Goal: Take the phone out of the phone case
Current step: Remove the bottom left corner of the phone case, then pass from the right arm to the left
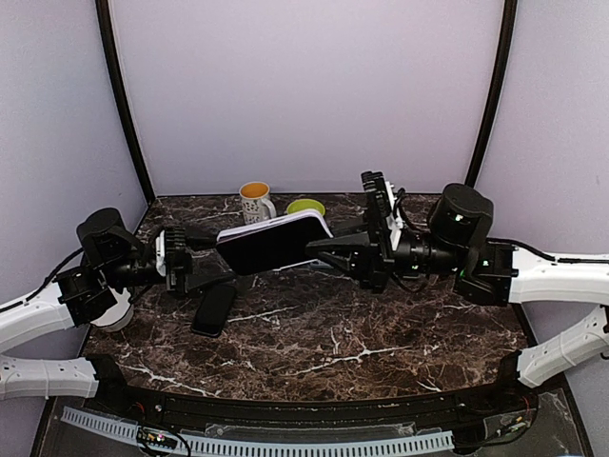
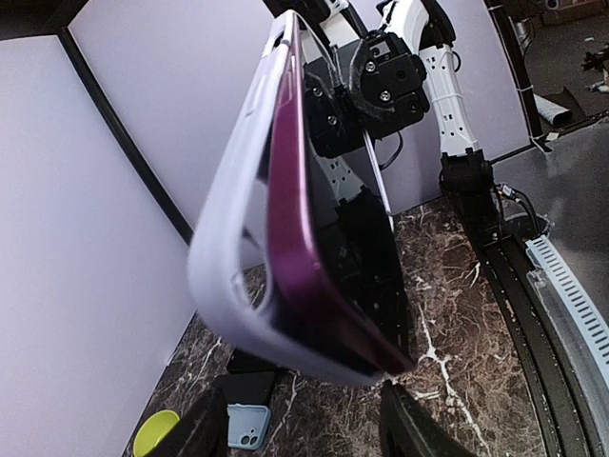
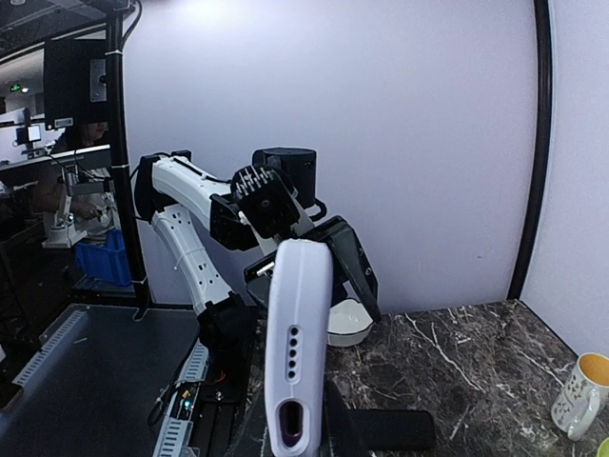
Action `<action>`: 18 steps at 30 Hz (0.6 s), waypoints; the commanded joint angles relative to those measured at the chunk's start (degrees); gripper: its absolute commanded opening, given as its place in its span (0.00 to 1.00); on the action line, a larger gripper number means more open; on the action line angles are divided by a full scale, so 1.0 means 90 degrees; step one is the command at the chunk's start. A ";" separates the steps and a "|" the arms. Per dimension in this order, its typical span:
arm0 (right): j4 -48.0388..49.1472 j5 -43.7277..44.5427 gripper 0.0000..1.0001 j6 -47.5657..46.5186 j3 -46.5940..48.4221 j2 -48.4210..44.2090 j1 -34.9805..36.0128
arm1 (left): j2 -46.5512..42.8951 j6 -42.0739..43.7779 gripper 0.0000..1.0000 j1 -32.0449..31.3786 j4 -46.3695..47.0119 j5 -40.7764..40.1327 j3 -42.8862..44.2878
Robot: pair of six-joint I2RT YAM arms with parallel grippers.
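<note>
Just ahead of my left gripper (image 2: 303,409), jaws apart, the phone (image 2: 295,238) bulges from the phone case (image 2: 228,248), which my right gripper (image 1: 322,249) clamps opposite as an anchor.

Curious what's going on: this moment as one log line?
phone part out of phone case | right gripper shut on phone case | left gripper open

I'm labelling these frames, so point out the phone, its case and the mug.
phone (image 2: 290,238), left wrist view, on its purple side edge.
phone case (image 2: 238,190), left wrist view, on its pale outer rim.
mug (image 1: 255,209), top external view, on its white body.
</note>
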 commanded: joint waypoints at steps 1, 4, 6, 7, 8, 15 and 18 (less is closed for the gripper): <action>-0.0372 0.0565 0.00 -0.1308 -0.0128 -0.0624 -0.0148 | -0.0034 0.0462 0.57 0.0049 -0.0217 -0.0172 0.0076; -0.0223 0.0696 0.00 -0.1873 -0.0486 -0.0947 -0.0202 | -0.0021 0.0689 0.57 0.0049 -0.0311 -0.0207 0.0058; -0.0075 0.0725 0.00 -0.2191 -0.0703 -0.1123 -0.0239 | -0.0025 0.0787 0.57 0.0053 -0.0362 -0.0200 0.0043; -0.0032 0.0762 0.00 -0.2330 -0.0776 -0.1178 -0.0247 | -0.0027 0.0806 0.57 0.0049 -0.0388 -0.0138 0.0038; -0.0031 0.0781 0.00 -0.2465 -0.0829 -0.1215 -0.0257 | -0.0046 0.0840 0.56 0.0049 -0.0393 -0.0077 0.0037; -0.0345 0.0125 0.00 -0.3067 -0.0773 -0.1110 -0.0264 | -0.0204 0.0767 0.51 0.0052 -0.0103 0.1371 -0.0190; -0.0351 -0.0094 0.00 -0.3052 -0.0686 -0.1004 -0.0271 | -0.0117 0.0726 0.49 0.0048 -0.0108 0.1663 -0.0159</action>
